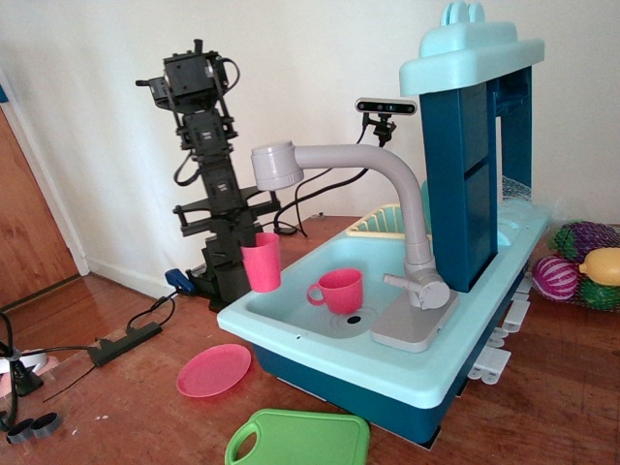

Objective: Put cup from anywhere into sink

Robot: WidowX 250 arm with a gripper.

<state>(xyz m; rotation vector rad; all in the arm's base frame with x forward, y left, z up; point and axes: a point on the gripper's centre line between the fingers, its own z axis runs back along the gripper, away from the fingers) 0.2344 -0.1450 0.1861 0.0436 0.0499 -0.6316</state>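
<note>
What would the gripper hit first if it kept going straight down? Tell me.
Probably the sink's near-left rim or the basin floor just inside; the gripper holds the pink cup about there, though depth is unclear.

Toward the middle of the frame, the sink (291, 312) basin lies open from above along its left half, where the cup (261, 262) hangs at the rim. A mug (338, 291) sits mid-basin beside the drain, and the grey faucet (373, 184) arches overhead across the centre, crowding that side. At lower left, bare floor surrounds the plate (213, 369) and cutting board (298, 439).
</note>
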